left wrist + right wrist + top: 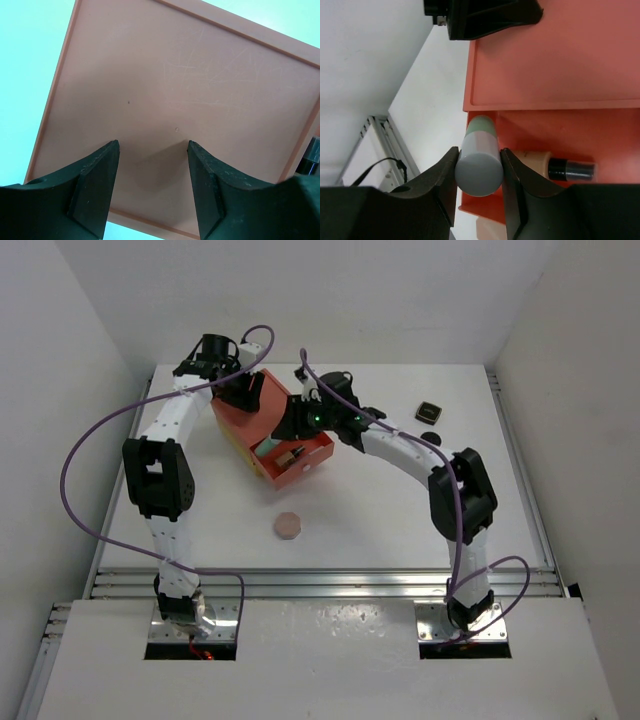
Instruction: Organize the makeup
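Observation:
My right gripper (pixel 479 159) is shut on the green-white bottle (pixel 481 137) and holds it over the open drawer (pixel 605 135) of the orange box (pixel 250 420). The tan dark-capped bottle (pixel 555 167) lies in that drawer, also showing in the top view (pixel 290 455). My left gripper (pixel 152 150) is open and empty, its fingers just above the box's flat top (pixel 175 85). A peach octagonal compact (pixel 289 525) lies on the table in front of the box. A black square compact (pixel 430 411) and a black round compact (pixel 431 439) lie at the right. The tiny white vial is not visible.
The orange box stands turned at an angle at the back middle of the white table (pixel 200 530). White walls close in on the left, back and right. The right arm (pixel 400 445) reaches over from the right towards the drawer.

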{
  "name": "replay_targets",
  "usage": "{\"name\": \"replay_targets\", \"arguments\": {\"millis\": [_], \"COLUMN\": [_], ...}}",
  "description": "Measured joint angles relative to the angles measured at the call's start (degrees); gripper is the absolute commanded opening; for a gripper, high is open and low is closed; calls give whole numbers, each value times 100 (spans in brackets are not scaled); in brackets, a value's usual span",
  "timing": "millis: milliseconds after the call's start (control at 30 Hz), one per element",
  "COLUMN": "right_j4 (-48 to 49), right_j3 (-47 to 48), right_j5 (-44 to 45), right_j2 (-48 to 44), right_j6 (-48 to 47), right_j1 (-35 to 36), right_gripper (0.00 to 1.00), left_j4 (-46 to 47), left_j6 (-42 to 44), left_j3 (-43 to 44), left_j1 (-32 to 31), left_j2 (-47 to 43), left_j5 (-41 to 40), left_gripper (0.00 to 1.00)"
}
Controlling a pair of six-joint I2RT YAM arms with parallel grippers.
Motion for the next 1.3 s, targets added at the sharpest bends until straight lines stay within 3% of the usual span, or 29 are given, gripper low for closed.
{"name": "replay_targets", "arguments": {"millis": [67, 133, 167, 200, 300, 333, 400, 467, 967, 1133, 1267, 1300], "right_j4": [127, 197, 201, 188, 105, 46, -85, -170, -649, -957, -1217, -1222], "right_j3": [-4, -4, -2, -2, -2, -2, 4, 26, 831, 197, -874, -1150], "right_j5": [-92, -210, -269, -308, -345, -348, -328, -262, 474, 1045, 1537, 1576], "right_j2": [107, 216, 273, 328, 457, 472, 472, 472, 599, -87, -1174, -1436], "right_j6": [184, 319, 372, 404, 470, 483, 448, 376, -890, -1423, -1932, -2017], "right_j1": [-35, -74, -107, -129, -216, -247, -313, -376, -474, -404, -101, 11], "right_gripper": [3, 13, 18, 33, 45, 54, 63, 68, 70, 62, 49, 42], "left_j4": [4, 15, 17, 20, 20, 20, 22, 22, 37, 44, 61, 72], "left_j6": [0, 0, 0, 0, 0, 0, 0, 0, -2, -2, -2, -2], "left_j3": [0, 0, 0, 0, 0, 0, 0, 0, -4, -7, -24, -31], "left_j1": [0, 4, 4, 4, 4, 4, 4, 4, 24, 26, 26, 26], "left_j2": [2, 2, 2, 2, 2, 2, 2, 2, 4, 4, 4, 4], "left_j5": [0, 2, 4, 4, 4, 4, 11, 17, 72, 74, 79, 81], "left_gripper": [63, 63, 63, 63, 63, 63, 63, 63, 63, 63, 63, 63]}}
